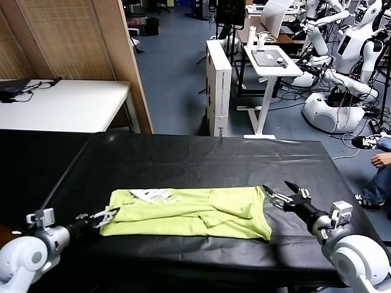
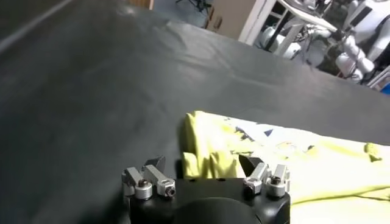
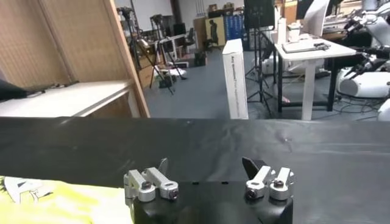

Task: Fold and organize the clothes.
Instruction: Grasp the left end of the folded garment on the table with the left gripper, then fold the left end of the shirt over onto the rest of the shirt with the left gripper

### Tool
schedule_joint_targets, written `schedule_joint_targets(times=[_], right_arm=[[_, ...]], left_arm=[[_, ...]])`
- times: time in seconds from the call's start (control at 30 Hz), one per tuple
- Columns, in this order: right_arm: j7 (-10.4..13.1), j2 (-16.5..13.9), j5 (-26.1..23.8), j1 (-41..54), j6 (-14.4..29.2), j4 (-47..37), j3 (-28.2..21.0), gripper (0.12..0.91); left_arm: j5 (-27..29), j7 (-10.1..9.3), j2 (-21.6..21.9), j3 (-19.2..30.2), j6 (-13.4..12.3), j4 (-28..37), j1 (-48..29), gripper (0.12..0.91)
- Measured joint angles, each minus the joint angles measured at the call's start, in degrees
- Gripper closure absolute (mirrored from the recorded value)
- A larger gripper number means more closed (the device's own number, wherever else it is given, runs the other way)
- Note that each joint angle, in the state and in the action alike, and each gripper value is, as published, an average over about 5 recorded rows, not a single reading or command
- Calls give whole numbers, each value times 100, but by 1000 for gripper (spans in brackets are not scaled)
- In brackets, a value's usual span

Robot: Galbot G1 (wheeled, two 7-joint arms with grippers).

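Nearest the head camera, the left end effector (image 1: 105,215) sits low at the T-shirt's (image 1: 195,212) left end, its fingers spread wide with their tips just at the cloth's edge; the left wrist view shows that bunched edge (image 2: 210,159) between the spread fingers, with nothing gripped. Right end effector (image 1: 280,192) hovers just beside the shirt's right edge, its fingers also spread wide and holding nothing. Between them, the lime-green T-shirt lies folded into a flat band on the black-covered desk (image 1: 201,159), its long axis running left to right across the robot's front. Its white print patch (image 1: 151,195) is on the far left part, toward the left end effector, while the right end finishes in a fairly straight edge.
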Motion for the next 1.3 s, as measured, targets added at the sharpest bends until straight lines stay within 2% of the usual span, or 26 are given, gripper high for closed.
schedule_joint_targets(times=[0.3,0.4,0.5,0.73,0.83,1.07,1.3], right_arm=[[9,50,-36,-2,-3,-4,-47,118],[11,63,-47,-4,-2,-10,-53,118],[12,79,-53,-1,8,-14,-67,118],[15,146,-144,19,44,-30,-141,118],[15,176,-176,9,54,-39,-150,118],[16,227,-212,-7,107,-82,-123,118],[16,350,-354,-70,192,-119,-175,118]], left_arm=[[55,41,-135,110,-18,3,-11,127],[55,55,-173,140,-17,-7,-24,177],[71,48,-188,158,-13,5,-47,291],[57,18,-172,168,10,22,-51,722],[69,-7,-174,175,20,8,-47,842],[284,-123,-57,93,17,-142,32,849],[511,-158,442,-290,13,-193,273,849]])
